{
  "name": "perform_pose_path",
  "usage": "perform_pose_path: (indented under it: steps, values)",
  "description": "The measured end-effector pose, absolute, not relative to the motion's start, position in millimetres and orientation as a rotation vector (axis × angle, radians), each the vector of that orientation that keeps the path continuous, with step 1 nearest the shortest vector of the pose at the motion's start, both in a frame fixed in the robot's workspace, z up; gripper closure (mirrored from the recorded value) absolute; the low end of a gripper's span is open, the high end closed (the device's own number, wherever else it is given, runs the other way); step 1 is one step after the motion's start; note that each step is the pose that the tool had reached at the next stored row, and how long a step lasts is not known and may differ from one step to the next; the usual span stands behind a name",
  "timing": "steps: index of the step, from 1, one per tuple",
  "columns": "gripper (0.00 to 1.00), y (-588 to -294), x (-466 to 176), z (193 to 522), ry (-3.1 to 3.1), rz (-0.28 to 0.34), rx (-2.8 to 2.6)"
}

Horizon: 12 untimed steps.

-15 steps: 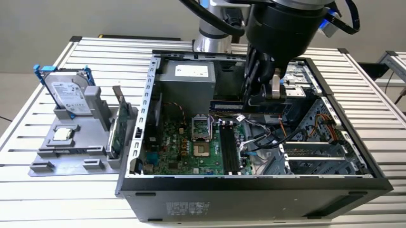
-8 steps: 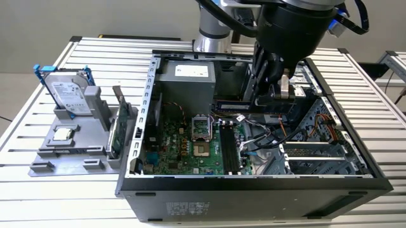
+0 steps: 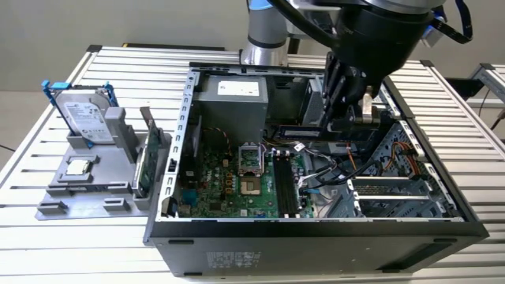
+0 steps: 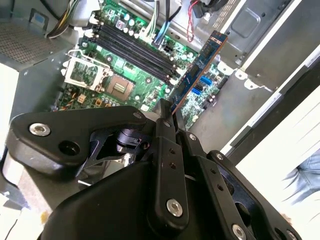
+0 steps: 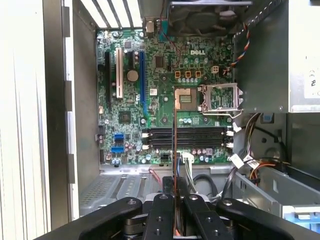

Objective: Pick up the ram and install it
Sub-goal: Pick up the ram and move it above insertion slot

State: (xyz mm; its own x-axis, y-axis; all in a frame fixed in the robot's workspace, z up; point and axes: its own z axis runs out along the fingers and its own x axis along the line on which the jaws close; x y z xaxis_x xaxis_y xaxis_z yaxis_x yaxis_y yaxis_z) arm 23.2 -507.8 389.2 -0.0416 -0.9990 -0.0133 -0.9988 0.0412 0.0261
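We see the black two-fingered gripper (image 4: 171,116) clenched on the middle of the ram (image 4: 202,67), a long thin circuit stick with a blue face and a coppery edge. It juts out from between the fingers (image 4: 164,150) inside the open black tower computer case (image 3: 316,236). In the first wrist view the ram (image 5: 175,145) shows edge-on as a narrow line. It crosses the row of long black memory slots (image 5: 192,137) on the green motherboard (image 5: 150,80) while held above them, not seated in any of them. In the exterior view the arm reaches down into the case near its back wall, and the dark bar at the gripper there is probably the ram, though we cannot be sure from that angle. Outside the case, on the exterior view's left, a grey plastic parts holder (image 3: 79,189) sits on the slatted aluminium table (image 3: 79,248). It carries the silver hard drive in a blue frame (image 3: 83,115) and the upright green expansion card (image 3: 150,154).
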Motion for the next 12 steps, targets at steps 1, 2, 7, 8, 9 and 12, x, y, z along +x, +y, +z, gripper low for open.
perform_pose_path:
  steps: [1, 2, 7, 8, 9, 12]
  values:
    - [1.00, -508, 25, 389, -2.261, -0.044, 2.169]
    - [1.00, -508, 26, 389, -2.261, -0.044, 2.169]
    - [1.00, -508, 34, 389, -2.261, -0.044, 2.169]
    - [1.00, -508, 36, 389, -2.261, -0.044, 2.169]
    - [1.00, -508, 37, 389, -2.261, -0.044, 2.169]
    - [1.00, -508, 41, 389, -2.261, -0.044, 2.169]
